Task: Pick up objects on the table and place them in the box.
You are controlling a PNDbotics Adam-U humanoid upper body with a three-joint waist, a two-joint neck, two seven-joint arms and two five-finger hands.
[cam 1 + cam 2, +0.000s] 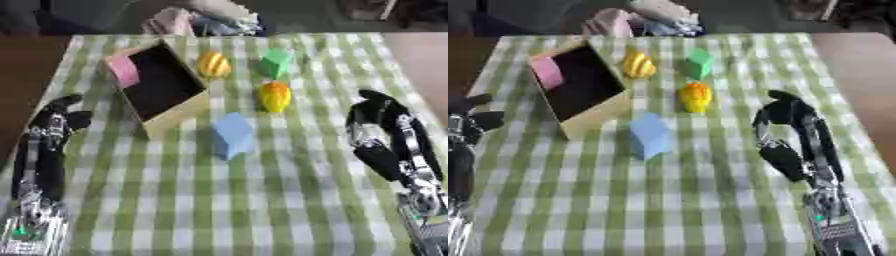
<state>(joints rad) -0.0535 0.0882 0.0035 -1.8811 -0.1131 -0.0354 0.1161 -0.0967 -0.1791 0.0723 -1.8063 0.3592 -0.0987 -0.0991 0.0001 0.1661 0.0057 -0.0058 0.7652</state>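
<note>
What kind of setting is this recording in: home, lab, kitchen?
Probably a staged tabletop test setup, not a working kitchen. A green checked tablecloth carries toy-like coloured shapes, such as a blue block, beside an open box. Both robot hands, left and right, hover empty.

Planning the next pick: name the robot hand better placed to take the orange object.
Right. The right robot hand hovers beside the orange object with bare cloth between; the left robot hand sits beyond the box.

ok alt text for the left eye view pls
A checked table holds a wooden box with a pink block at its rim, beside two yellow objects, a green block and a blue block. The left hand and right hand hold nothing.
</note>
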